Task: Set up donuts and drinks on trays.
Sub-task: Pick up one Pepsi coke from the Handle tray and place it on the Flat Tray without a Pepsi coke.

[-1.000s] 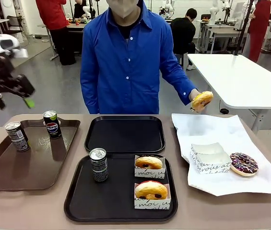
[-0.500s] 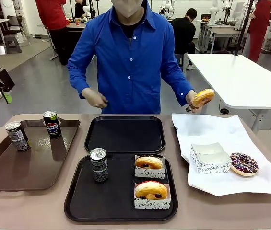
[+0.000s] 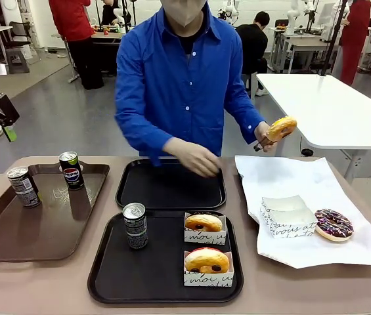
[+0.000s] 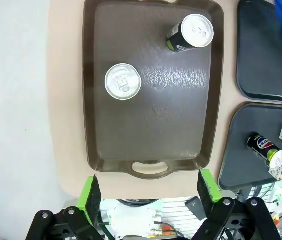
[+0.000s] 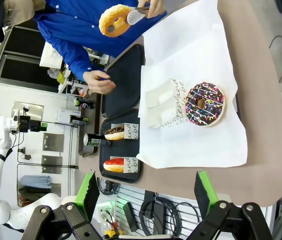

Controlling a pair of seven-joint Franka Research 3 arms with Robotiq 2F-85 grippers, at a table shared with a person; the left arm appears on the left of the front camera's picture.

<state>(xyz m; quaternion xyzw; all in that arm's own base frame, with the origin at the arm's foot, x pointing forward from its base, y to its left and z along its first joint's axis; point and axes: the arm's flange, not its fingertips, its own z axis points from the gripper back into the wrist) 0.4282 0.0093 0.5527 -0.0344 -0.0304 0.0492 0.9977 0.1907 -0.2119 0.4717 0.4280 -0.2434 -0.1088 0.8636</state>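
The near black tray holds one drink can and two donuts in white sleeves. The far black tray is bare, with the person's hand over it. Their other hand holds a yellow-iced donut in tongs above the white paper. A chocolate sprinkled donut lies on that paper beside empty sleeves. My left gripper hangs open high above the brown tray and its two cans. My right gripper is open, high over the table's right end.
The brown tray sits at the table's left with two cans. My left gripper stays above the brown tray. The person stands at the far side, leaning over the middle.
My left arm drew back up and left, then held still. The person's free hand came down from their side to over the far black tray. The held donut barely moved.
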